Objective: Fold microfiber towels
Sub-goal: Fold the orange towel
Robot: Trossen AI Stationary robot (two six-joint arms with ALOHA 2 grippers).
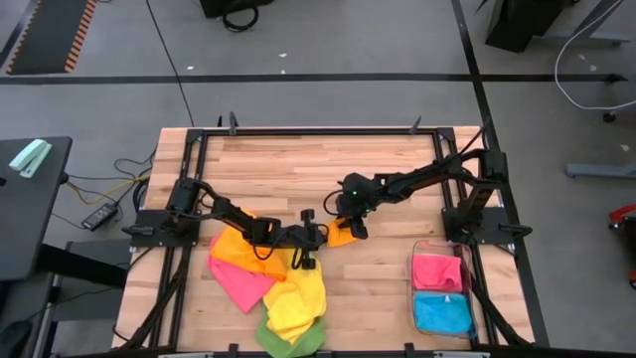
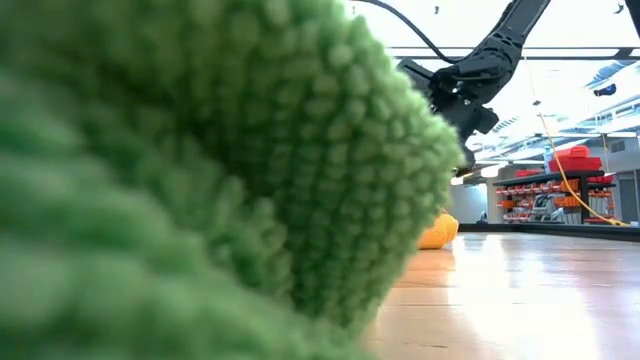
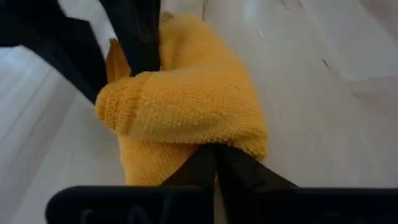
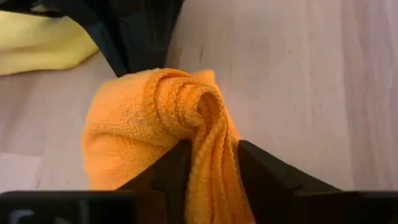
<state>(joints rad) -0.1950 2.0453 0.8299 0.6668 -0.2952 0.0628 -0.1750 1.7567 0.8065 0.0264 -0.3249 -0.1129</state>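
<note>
— Any writing you can read from up there?

— None. My arms, the wooden table (image 1: 397,268) and the clear bin (image 1: 412,288) carry no label I can make out.

— What about the shelves in the room behind?

— The red boxes (image 2: 572,160) there may bear print, but it is too small for me to read.

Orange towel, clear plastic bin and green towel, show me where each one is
orange towel (image 4: 155,118), right wrist view: the bunched folds ahead of the fingers.
clear plastic bin (image 1: 411,288), high view: its left wall.
green towel (image 1: 283,341), high view: the part showing under the yellow one.
</note>
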